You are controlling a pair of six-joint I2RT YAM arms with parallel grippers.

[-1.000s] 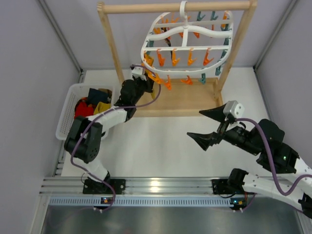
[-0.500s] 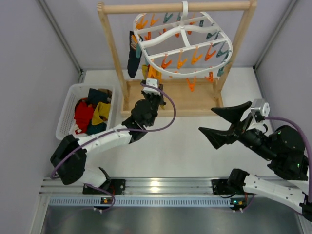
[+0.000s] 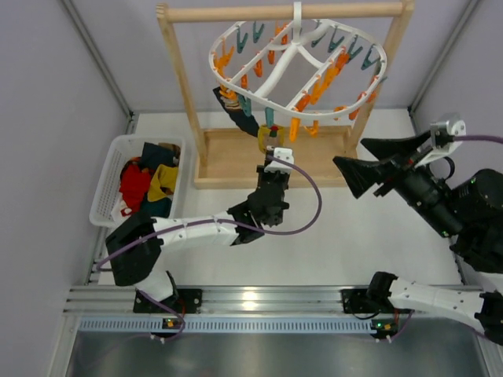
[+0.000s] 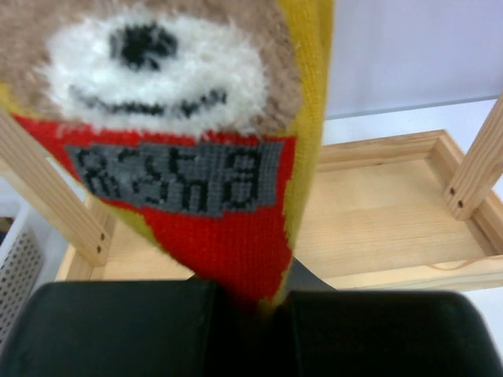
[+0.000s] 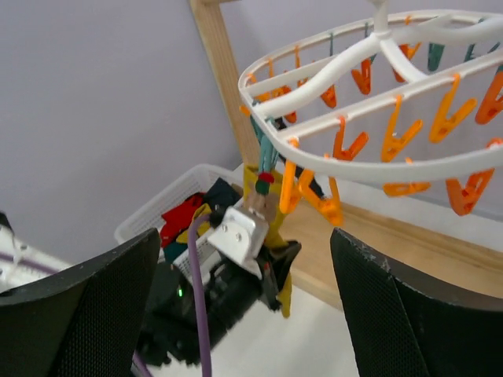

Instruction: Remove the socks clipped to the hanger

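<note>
Left hand [image 4: 250, 302] pressed onto the middle of a yellow-and-red knitted sock with a fuzzy bear face [image 4: 196, 141]. The sock hangs from a clip at the 6 o'clock rim of the white plastic oval clip hanger [image 3: 295, 67], itself hooked, tilted, on the light wooden rack [image 3: 283, 12] at the bench's [image 3: 236, 259] 12 o'clock. Right hand [image 3: 376, 162] spread wide, empty, at 3 o'clock. Risk: if the clip outgrips the pinch, a pull likely swings the ring, lifts its hook, or lets the sock slip.

White table [image 3: 338, 243] carries a wooden rack [image 3: 228, 159] at the back; a white basket [image 3: 108, 179] at left.
</note>
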